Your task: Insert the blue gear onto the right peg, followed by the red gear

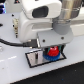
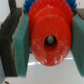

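My gripper hangs over the white black-edged plate, shut on the red gear. In the wrist view the red gear fills the middle, its dark centre hole facing the camera, and a grey-green pad presses on each side of it. The blue gear lies flat on the plate right under the red one. Only its teeth peek out behind the red gear's rim. The right peg's grey tip shows inside the red gear's hole.
A black cable runs across the white table at the exterior view's left. The arm's white body stands over the plate's far side.
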Robot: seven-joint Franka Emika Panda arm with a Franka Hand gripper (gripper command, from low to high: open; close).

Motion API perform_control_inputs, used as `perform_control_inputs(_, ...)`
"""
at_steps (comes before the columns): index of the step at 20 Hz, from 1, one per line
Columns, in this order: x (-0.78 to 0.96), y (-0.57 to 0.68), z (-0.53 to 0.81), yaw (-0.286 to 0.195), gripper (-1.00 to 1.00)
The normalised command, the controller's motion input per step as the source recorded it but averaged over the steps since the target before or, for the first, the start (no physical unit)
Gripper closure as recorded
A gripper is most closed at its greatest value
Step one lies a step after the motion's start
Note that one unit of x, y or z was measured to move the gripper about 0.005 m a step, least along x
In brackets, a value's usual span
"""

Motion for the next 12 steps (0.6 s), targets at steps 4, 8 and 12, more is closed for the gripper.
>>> perform_control_inputs(4, 0.15, 0.00, 0.01, 0.000, 1.00)
perform_control_inputs(8, 0.04, -0.15, -0.37, 0.000, 1.00)
perform_control_inputs(12, -0.01, -0.03, -0.04, 0.000, -1.00)
